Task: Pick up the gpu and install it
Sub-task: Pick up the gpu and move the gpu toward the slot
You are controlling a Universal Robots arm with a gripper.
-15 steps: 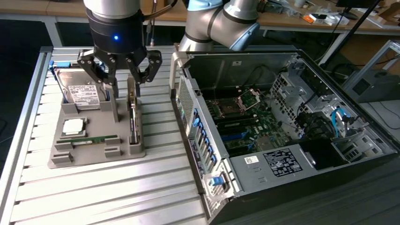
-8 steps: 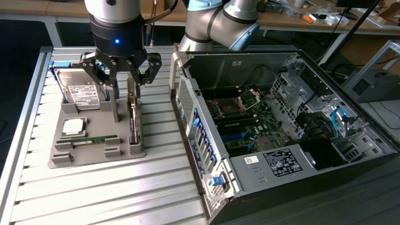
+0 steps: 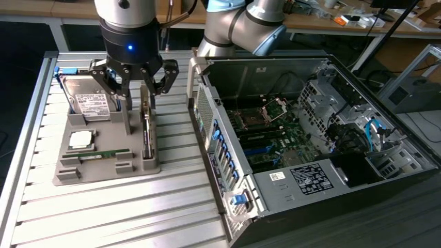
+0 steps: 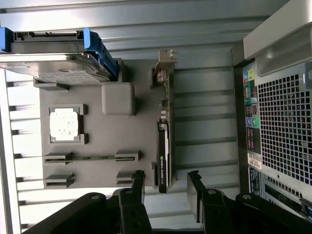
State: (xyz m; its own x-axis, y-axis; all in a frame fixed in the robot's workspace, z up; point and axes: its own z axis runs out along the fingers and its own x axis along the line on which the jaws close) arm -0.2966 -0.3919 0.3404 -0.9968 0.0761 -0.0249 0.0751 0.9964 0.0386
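Up close, black robot gripper (image 4: 166, 176), jaws spread wide and holding nothing, lined up over one end of the gpu (image 4: 165, 146), a thin green circuit board with black block and silver end bracket. Standing on edge in a slot of the grey plastic parts tray (image 4: 107, 141). Judged mid-approach, grasp not yet made. Calls for a square, centred closing on the card's flat faces. Farther off, open dark metal computer case (image 4: 282, 122).

Gpu (image 4: 164, 151) green-black; tray (image 4: 97, 131) grey; fingers (image 4: 196, 187) black; table (image 4: 209, 122) ribbed silver; drive caddy (image 4: 100, 51) blue.
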